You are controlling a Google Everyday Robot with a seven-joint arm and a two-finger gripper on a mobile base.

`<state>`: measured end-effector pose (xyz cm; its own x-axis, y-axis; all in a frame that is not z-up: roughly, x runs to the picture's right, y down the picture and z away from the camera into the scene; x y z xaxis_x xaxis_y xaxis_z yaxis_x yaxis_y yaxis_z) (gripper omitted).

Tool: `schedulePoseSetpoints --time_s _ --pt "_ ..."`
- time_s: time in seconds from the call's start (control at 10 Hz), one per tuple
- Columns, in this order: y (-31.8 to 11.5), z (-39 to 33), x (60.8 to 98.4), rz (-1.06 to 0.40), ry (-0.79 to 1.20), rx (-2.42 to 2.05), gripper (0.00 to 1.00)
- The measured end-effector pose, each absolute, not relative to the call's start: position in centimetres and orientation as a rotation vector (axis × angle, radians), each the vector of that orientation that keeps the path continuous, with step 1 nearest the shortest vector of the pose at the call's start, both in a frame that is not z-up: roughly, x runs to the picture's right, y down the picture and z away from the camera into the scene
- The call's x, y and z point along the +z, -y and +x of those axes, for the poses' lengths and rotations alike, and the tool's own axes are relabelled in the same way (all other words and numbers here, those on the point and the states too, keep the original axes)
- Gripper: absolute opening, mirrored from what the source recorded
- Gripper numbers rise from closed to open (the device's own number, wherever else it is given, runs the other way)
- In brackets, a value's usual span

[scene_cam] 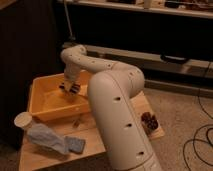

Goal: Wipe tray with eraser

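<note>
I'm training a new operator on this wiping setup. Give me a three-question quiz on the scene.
1. True or false: the pincer is inside the yellow tray.
2. Which lies in front of the tray on the wooden table? A) blue cloth pad B) a red book C) a green bottle
3. Fill in: the white cup stands beside the tray's front ____ corner, as the picture shows it.

Key: 1 true; 2 A; 3 left.
</note>
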<state>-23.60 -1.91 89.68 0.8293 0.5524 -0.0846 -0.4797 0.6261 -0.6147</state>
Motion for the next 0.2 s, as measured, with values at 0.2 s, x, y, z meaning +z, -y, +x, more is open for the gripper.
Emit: schedulePoseSetpoints --time_s 0.2 --pt "-0.31 -25.14 87.4 -0.688 0.169 0.568 0.0"
